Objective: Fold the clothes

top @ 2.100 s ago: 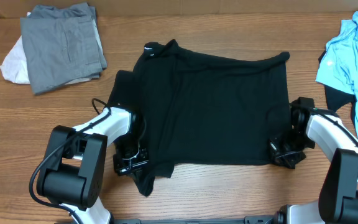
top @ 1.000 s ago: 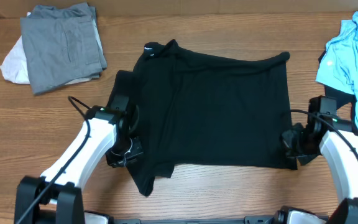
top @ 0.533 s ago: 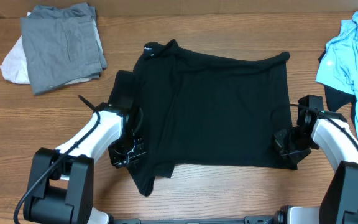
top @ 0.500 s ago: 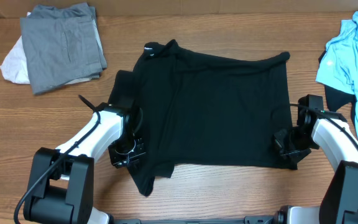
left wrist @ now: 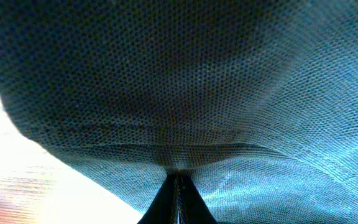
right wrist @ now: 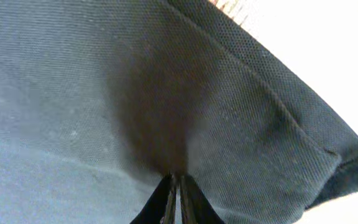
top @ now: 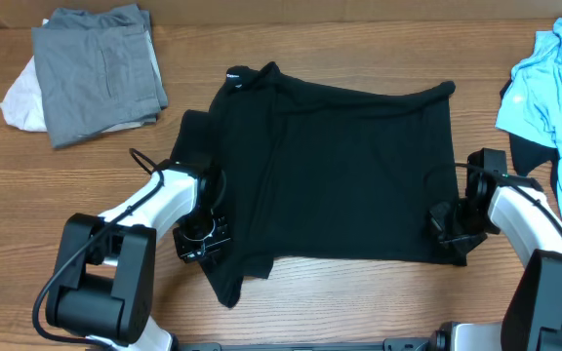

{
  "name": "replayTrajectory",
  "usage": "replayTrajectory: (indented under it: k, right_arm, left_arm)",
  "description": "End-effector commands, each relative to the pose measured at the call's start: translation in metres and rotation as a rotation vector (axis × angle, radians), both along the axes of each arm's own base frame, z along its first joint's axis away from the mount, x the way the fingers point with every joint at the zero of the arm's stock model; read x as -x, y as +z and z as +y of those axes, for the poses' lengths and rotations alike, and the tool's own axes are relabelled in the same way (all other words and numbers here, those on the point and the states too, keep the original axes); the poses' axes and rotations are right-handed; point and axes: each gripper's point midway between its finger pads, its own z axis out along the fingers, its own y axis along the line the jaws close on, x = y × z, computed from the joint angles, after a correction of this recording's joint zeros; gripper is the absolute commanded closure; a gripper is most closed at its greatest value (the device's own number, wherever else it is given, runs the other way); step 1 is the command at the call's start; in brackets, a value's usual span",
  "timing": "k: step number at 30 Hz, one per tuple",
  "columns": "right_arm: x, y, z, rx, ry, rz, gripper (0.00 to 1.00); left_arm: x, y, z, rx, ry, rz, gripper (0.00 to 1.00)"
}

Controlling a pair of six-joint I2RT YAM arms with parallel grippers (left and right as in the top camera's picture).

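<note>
A large black shirt (top: 340,171) lies spread on the wooden table, collar with a white label at the far left. My left gripper (top: 203,239) is shut on the shirt's left edge near the front; the fabric (left wrist: 179,93) fills the left wrist view, pinched between the fingers (left wrist: 178,186). My right gripper (top: 449,234) is shut on the shirt's front right corner; its wrist view shows the hem (right wrist: 166,93) lying away from the fingertips (right wrist: 176,186).
A folded grey garment (top: 99,68) lies on a white one (top: 22,97) at the far left. A light blue garment (top: 554,88) is heaped at the far right over a dark piece (top: 530,151).
Both arms reached out and drew back again while staying on the shirt's edges. The shirt has barely shifted.
</note>
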Motion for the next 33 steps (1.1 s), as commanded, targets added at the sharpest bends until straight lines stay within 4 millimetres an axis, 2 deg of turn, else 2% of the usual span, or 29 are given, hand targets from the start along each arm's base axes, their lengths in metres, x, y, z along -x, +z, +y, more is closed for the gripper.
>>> replayTrajectory:
  k: [1,8,15,21,25,29,33]
  right_arm:
    - [0.01,-0.008,0.003,-0.006,-0.015,0.029,0.92]
    - [0.023,-0.019,0.004,-0.002,-0.083,0.062,0.92]
    - [0.05,-0.019,-0.016,0.111,-0.253,0.181,0.96]
    - [0.062,-0.016,-0.027,0.101,-0.327,0.218,0.96]
    - [0.071,-0.01,-0.037,0.108,-0.374,0.234,0.96]
    - [0.076,0.002,-0.045,0.132,-0.407,0.211,0.96]
    - [0.082,0.028,-0.06,0.225,-0.476,0.162,0.96]
  left_arm:
    - [0.008,-0.012,0.003,-0.008,-0.014,0.052,0.96]
    - [0.017,-0.009,0.009,-0.034,-0.02,0.091,0.96]
    - [0.035,0.0,0.026,-0.139,0.026,0.174,0.96]
    - [0.043,0.006,0.033,-0.175,0.048,0.204,0.96]
    - [0.043,0.013,0.033,-0.181,0.069,0.194,0.96]
    - [0.042,0.029,0.033,-0.174,0.088,0.144,0.96]
    - [0.033,0.051,0.031,-0.142,0.108,0.016,0.96]
